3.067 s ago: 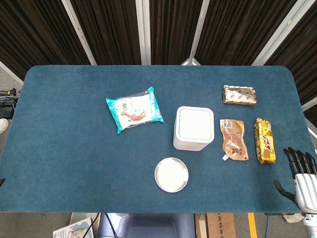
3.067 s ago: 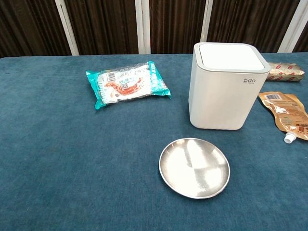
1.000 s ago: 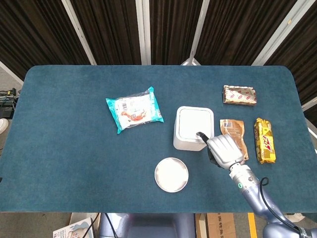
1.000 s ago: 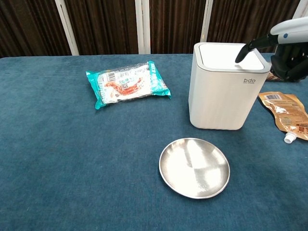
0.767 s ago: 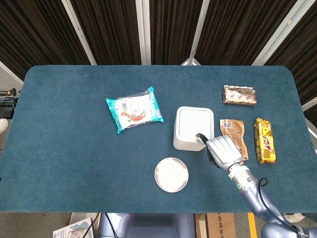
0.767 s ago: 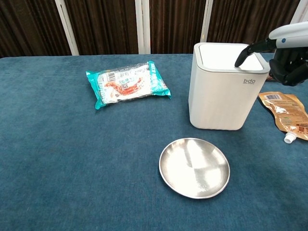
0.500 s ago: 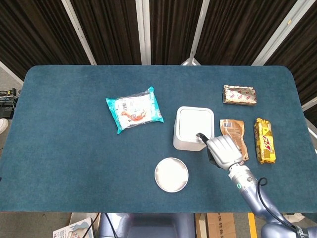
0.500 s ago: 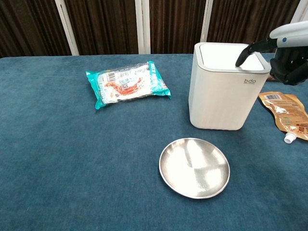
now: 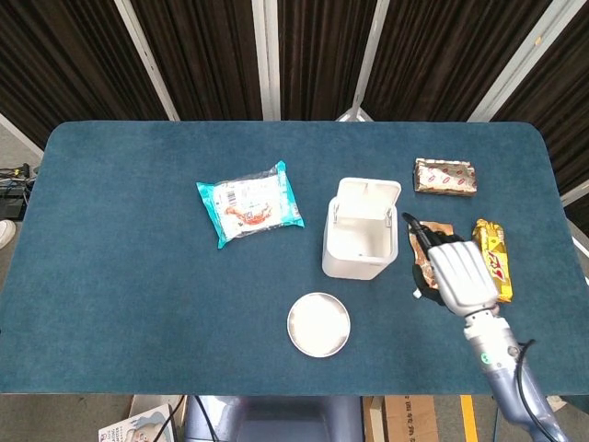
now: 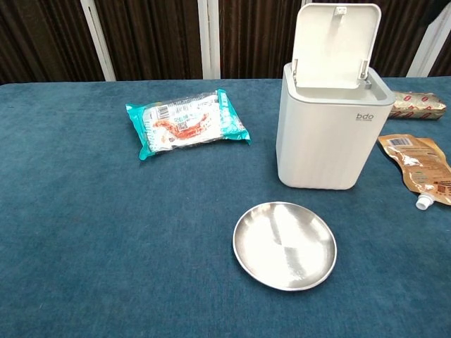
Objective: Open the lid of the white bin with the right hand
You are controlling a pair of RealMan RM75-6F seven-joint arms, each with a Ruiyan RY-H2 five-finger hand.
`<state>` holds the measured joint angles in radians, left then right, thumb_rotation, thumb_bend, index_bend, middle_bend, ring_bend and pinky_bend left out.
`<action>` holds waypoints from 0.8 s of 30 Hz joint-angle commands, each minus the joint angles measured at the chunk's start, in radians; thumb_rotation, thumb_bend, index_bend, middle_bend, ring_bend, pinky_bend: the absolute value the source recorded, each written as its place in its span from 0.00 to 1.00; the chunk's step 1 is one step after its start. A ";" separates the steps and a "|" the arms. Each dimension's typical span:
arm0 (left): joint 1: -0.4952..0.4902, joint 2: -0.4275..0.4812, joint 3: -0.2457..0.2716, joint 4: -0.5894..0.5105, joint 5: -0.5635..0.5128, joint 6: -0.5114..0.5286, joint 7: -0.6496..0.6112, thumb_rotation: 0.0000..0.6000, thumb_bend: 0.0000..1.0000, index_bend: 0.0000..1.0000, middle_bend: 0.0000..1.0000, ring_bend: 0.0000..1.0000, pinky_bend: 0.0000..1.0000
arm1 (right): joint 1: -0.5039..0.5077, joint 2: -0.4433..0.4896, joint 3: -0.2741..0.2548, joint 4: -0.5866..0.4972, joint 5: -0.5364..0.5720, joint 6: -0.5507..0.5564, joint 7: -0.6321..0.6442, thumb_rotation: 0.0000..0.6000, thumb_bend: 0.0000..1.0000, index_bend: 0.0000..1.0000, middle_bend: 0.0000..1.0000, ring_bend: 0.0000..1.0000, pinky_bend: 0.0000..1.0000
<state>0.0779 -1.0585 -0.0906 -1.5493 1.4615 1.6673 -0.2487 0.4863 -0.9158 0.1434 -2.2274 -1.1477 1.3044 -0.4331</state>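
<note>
The white bin (image 9: 357,253) stands right of the table's middle, and its lid (image 9: 370,198) stands upright at the back edge. The chest view shows the bin (image 10: 324,148) with the lid (image 10: 335,46) raised and the inside open to view. My right hand (image 9: 456,272) hovers to the right of the bin, apart from it, above a brown pouch. It holds nothing; one finger points toward the bin and the rest look curled in. The chest view shows only a dark bit of this hand, at its top right corner. My left hand is in neither view.
A steel plate (image 9: 318,324) (image 10: 285,244) lies in front of the bin. A teal snack packet (image 9: 249,203) (image 10: 187,123) lies to its left. On its right are a brown pouch (image 9: 425,230) (image 10: 417,165), a yellow bar (image 9: 494,238) and a brown-red packet (image 9: 445,177) (image 10: 418,105).
The lid, flat and closed half a second ago, has sprung up. My right hand has left the lid's front corner and moved right, over the brown pouch.
</note>
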 commanded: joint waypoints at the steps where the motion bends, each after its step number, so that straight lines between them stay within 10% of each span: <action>1: 0.001 -0.002 0.000 -0.001 0.005 0.006 0.002 1.00 0.03 0.21 0.07 0.01 0.04 | -0.120 -0.012 -0.093 0.099 -0.144 0.107 0.068 1.00 0.42 0.04 0.07 0.11 0.08; 10: 0.004 -0.012 -0.002 0.007 0.016 0.024 0.011 1.00 0.03 0.21 0.07 0.01 0.04 | -0.294 -0.183 -0.199 0.430 -0.343 0.282 0.224 1.00 0.42 0.04 0.07 0.09 0.04; 24: -0.003 -0.013 -0.001 0.003 0.014 0.009 0.029 1.00 0.03 0.21 0.07 0.01 0.04 | -0.391 -0.282 -0.176 0.595 -0.332 0.363 0.240 1.00 0.42 0.04 0.07 0.09 0.01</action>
<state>0.0752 -1.0716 -0.0916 -1.5464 1.4761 1.6766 -0.2197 0.0992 -1.1978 -0.0377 -1.6357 -1.4810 1.6618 -0.1928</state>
